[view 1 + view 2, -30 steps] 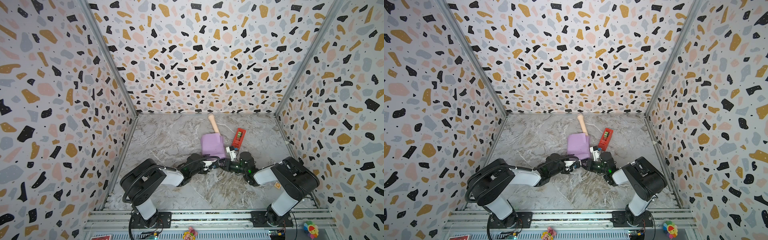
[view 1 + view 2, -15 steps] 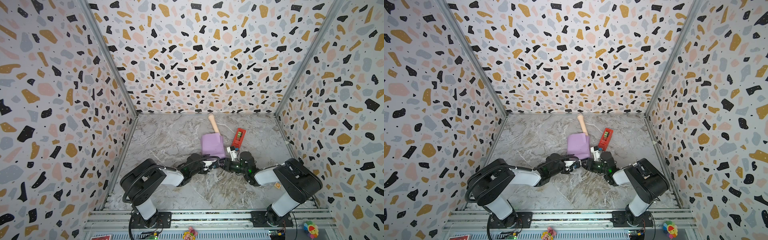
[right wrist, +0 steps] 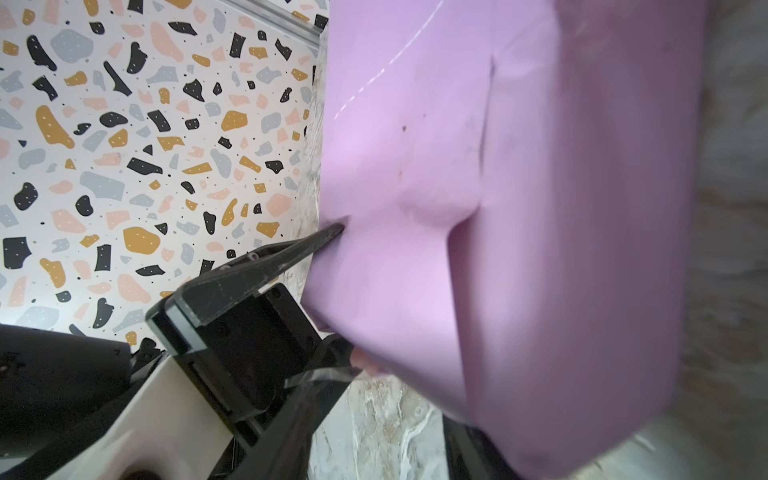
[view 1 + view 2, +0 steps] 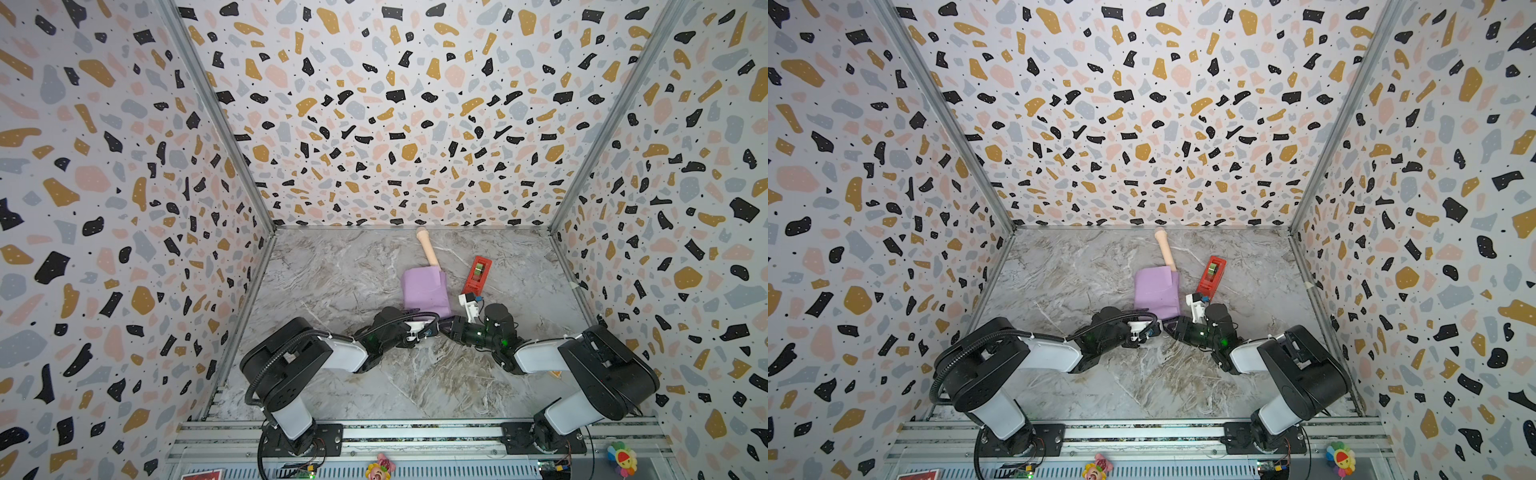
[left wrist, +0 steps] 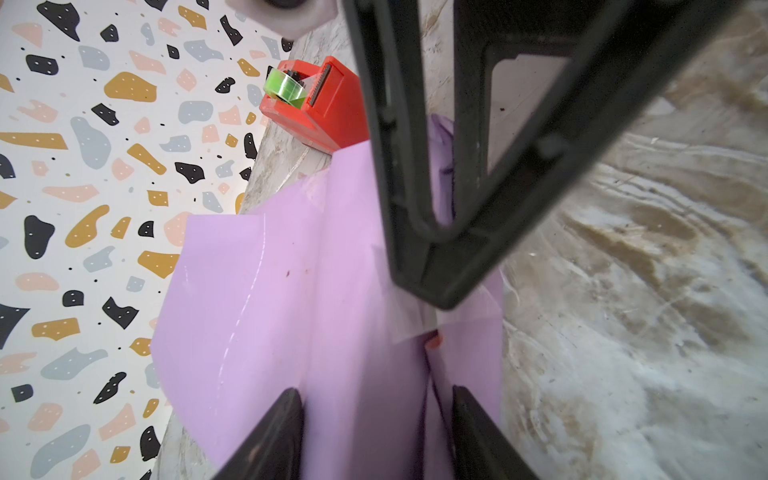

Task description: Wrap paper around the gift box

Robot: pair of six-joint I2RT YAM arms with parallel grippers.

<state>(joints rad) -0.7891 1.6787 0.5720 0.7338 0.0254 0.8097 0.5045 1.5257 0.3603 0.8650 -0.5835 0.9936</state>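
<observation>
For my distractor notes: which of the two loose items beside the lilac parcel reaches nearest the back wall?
The beige toy microphone: its head nearly meets the back wall, while the red tape dispenser lies farther forward.

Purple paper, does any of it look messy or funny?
Yes. The paper is puckered, with a dent beside its overlapping seam, and a strip of clear tape hangs off its end instead of lying flat.
</observation>
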